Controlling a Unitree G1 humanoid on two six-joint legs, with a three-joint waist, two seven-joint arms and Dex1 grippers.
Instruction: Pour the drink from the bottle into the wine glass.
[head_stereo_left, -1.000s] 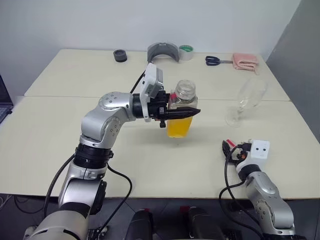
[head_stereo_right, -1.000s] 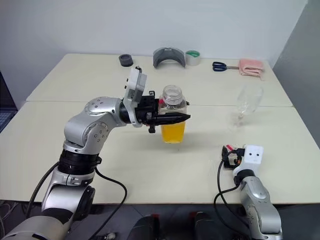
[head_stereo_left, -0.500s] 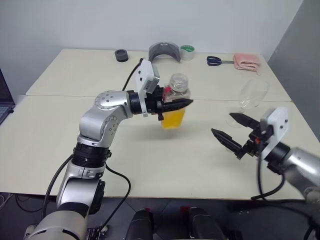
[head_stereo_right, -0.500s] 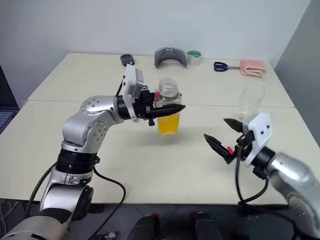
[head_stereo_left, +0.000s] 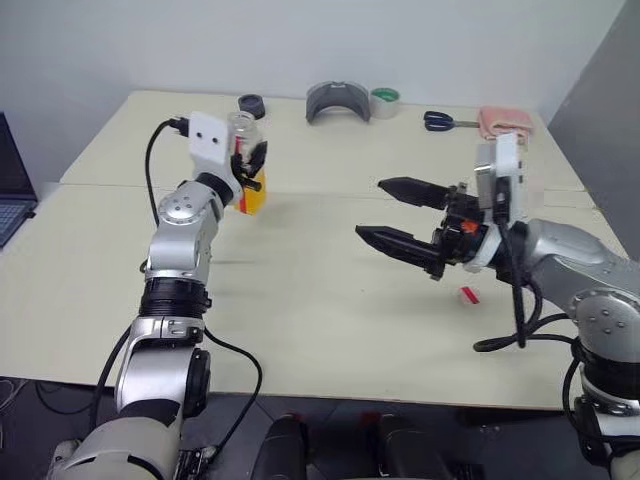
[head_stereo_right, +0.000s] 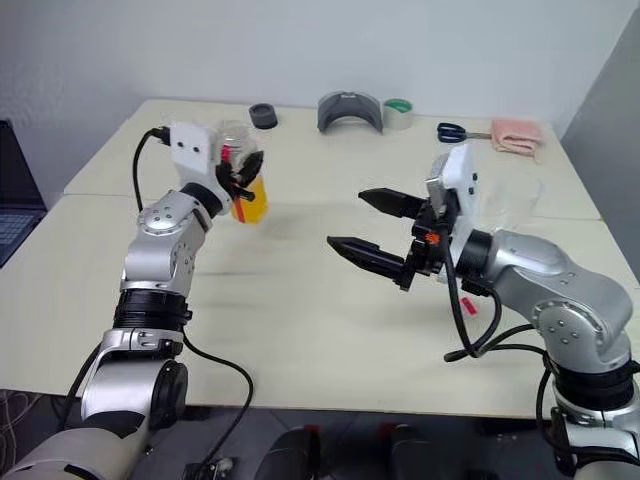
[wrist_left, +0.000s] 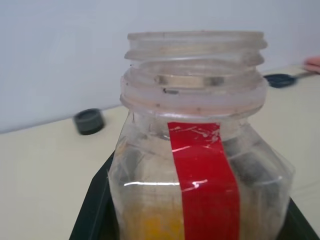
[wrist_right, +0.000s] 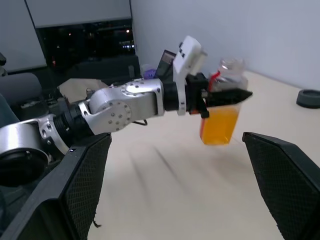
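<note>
Bottle (head_stereo_left: 247, 172) uncapped, upright, half full of drink (head_stereo_left: 251, 196), clamped in left gripper (head_stereo_left: 248, 168) off table at 10 o'clock, presumably kept level against spilling; right gripper (head_stereo_left: 392, 213) empty, jaws fully spread mid-table; glass (head_stereo_right: 520, 196) faint at 3 o'clock behind right wrist.

The desk (head_stereo_left: 300, 300) is pale cream, with a seam running across it from nine to three o'clock. Along its far edge, around twelve, lie a black ring (head_stereo_left: 252, 103), a grey curved piece (head_stereo_left: 338, 101) and a green-topped tape roll (head_stereo_left: 385, 102). Towards one o'clock rest dark-handled scissors (head_stereo_left: 443, 121) and a pink cloth (head_stereo_left: 511, 121). A small red-and-white scrap (head_stereo_left: 469, 294) lies near four.
</note>
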